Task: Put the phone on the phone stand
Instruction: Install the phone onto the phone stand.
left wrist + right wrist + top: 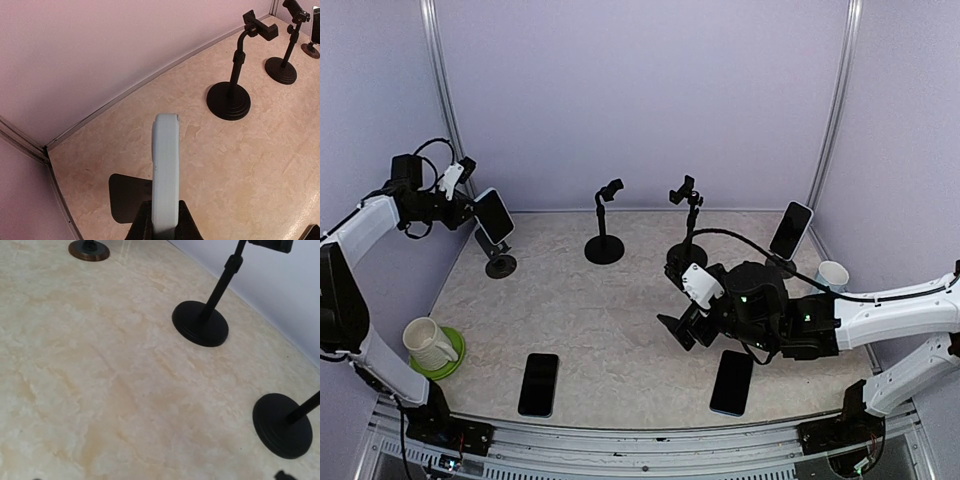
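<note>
- spare phones (pixel 538 384) lie flat by the front edge of the worktop (pixel 620 330) in the top view; the left claw (pixel 470 196) is clenched on the phone (pixel 494 215), tilted just above the left stand (pixel 500 265). the right claw (pixel 682 328) hangs wide and empty over the worktop.
- left wrist view: the phone's pale edge stands upright between the fingers (pixel 141 229), a dark base below it; seating looks unfinished, letting go not yet done.
- right wrist view: bare worktop and the bases of two empty stands (pixel 200 322).
</note>
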Motion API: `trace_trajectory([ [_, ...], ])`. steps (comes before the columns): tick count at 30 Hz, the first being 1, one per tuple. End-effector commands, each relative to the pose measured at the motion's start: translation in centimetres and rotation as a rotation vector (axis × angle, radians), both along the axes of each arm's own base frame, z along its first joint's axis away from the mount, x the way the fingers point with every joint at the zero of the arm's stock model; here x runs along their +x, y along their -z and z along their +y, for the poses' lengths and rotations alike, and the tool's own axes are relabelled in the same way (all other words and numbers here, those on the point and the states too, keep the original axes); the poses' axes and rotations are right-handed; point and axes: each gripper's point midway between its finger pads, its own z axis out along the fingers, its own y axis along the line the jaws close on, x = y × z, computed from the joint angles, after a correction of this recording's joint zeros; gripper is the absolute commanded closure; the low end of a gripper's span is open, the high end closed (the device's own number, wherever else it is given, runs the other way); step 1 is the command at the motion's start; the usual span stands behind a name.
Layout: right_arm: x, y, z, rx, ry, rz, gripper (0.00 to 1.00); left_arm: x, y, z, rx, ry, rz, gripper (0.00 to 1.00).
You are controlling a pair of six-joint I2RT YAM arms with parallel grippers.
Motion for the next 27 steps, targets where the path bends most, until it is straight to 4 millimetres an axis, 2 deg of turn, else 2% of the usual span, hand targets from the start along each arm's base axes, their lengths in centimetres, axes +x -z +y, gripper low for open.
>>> trace_trajectory([
  [1,0.0,-0.6,0.0,0.051,-0.006,0.007,0.0,1.4,-1.7,0.9,0.043,0.058,-0.076,1.0],
  [8,-0.1,-0.1,-0.3,0.056,-0.008,0.015,0.0,2.5,-0.3,1.9,0.055,0.087,-0.052,1.0],
  [13,-0.1,0.1,-0.2,0.058,-0.012,0.019,0.0,3.1,-0.3,2.2,0.051,0.091,-0.049,1.0],
  [27,0.0,0.9,-0.1,0.044,-0.014,0.028,0.0,3.1,0.8,3.2,0.055,0.026,-0.014,1.0],
])
